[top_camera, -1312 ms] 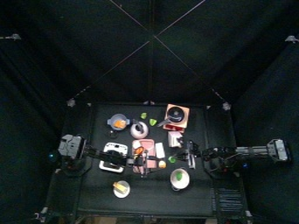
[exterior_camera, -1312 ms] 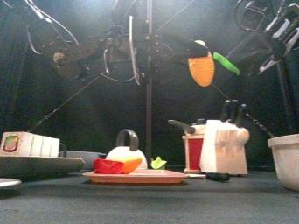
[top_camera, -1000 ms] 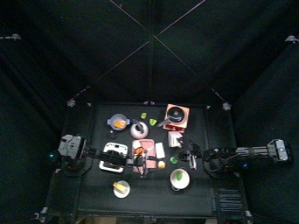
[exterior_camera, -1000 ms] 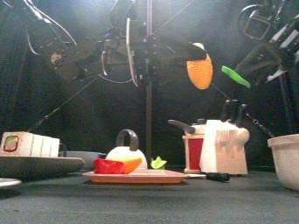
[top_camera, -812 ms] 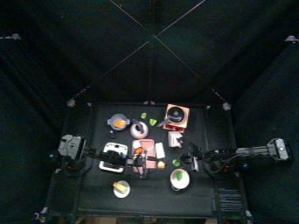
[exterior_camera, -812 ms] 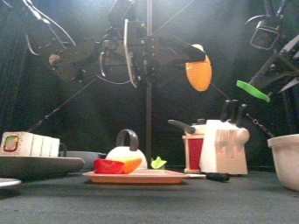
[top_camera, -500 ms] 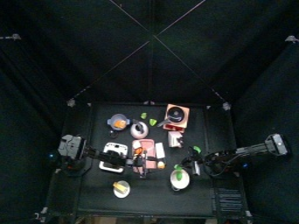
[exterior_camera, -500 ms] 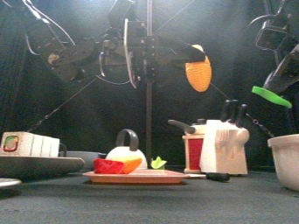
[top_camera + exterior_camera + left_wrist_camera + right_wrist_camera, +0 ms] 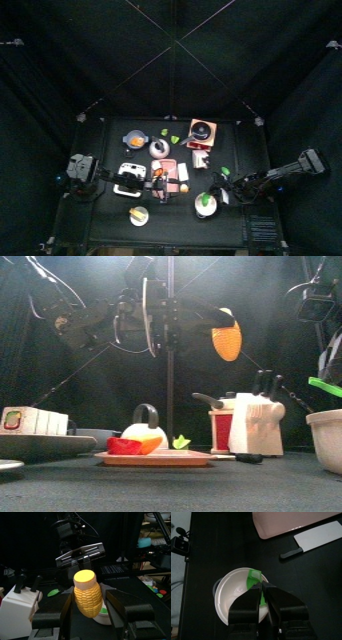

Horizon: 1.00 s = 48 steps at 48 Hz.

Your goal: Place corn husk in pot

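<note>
My right gripper (image 9: 263, 587) is shut on a green corn husk (image 9: 254, 578) and holds it just above the white pot (image 9: 232, 599). In the front view the husk (image 9: 325, 386) hangs at the right edge above the pot's rim (image 9: 325, 416). In the top view the right gripper (image 9: 222, 187) is beside the pot (image 9: 205, 206). My left gripper (image 9: 88, 597) is shut on a yellow corn cob (image 9: 88, 594) and holds it high in the air, as the front view (image 9: 227, 338) also shows.
A white knife block (image 9: 254, 421) stands right of centre. A pink cutting board (image 9: 154, 458) lies beside a kettle and carries cut vegetables. A cleaver (image 9: 314, 539) lies next to the board (image 9: 291, 522). A tray with a white block on it stands at the left.
My right gripper has carried the husk away from the cob, down and to the right, until it hangs over the pot. The left gripper keeps the cob almost still.
</note>
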{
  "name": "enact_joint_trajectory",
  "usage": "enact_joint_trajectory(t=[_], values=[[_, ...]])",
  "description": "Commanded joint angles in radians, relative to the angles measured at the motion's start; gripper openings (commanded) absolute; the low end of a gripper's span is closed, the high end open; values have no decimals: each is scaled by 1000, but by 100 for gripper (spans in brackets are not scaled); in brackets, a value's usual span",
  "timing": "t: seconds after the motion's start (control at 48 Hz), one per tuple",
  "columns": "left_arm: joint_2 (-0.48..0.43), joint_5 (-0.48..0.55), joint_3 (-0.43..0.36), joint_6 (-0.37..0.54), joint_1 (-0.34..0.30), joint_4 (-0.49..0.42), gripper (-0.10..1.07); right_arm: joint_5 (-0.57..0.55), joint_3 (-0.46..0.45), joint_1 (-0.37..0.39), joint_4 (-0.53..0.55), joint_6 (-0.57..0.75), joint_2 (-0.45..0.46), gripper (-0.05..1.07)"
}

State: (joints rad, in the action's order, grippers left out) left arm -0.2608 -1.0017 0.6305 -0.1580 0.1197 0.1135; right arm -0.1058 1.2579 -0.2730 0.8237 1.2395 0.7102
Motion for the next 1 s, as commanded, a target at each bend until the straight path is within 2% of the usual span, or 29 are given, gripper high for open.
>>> enact_joint_trajectory(t=[0.0, 0.271, 0.979], values=[[31, -11, -9, -2, -3, 2, 67, 3, -20, -8, 2, -2, -2, 56], [32, -11, -9, -2, -3, 2, 67, 2, -21, -8, 12, -3, -2, 68], [29, -11, -6, 0, -3, 2, 67, -32, -21, -8, 15, 0, -2, 69]])
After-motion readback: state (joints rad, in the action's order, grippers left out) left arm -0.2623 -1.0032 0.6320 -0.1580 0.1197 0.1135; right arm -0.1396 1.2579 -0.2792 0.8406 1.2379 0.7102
